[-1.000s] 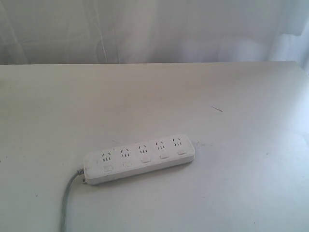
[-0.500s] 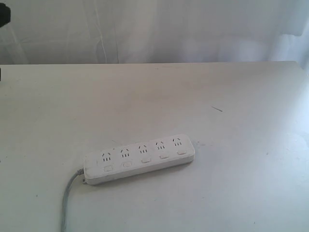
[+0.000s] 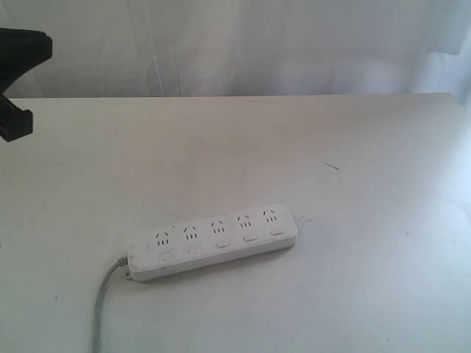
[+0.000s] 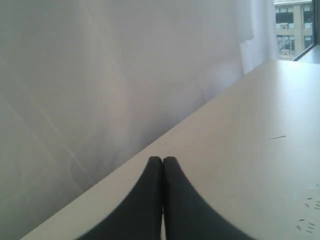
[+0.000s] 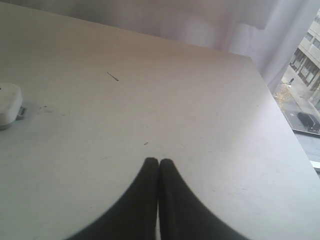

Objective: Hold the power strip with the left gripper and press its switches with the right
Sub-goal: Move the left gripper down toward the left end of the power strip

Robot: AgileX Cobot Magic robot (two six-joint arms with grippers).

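Note:
The white power strip lies flat on the table, near the front, tilted a little, with its grey cord running off toward the front left. Its switches sit in a row under the socket groups. One rounded end of the power strip shows at the edge of the right wrist view. My left gripper is shut, empty, high above the table's far edge. A black part of the left arm enters the exterior view at the far left. My right gripper is shut and empty, apart from the strip.
The white table ends at a pale curtain behind it. A thin dark sliver lies right of centre. A window with buildings shows beyond the table's corner.
The black left arm has come further into the exterior view at the top left. The power strip has not moved.

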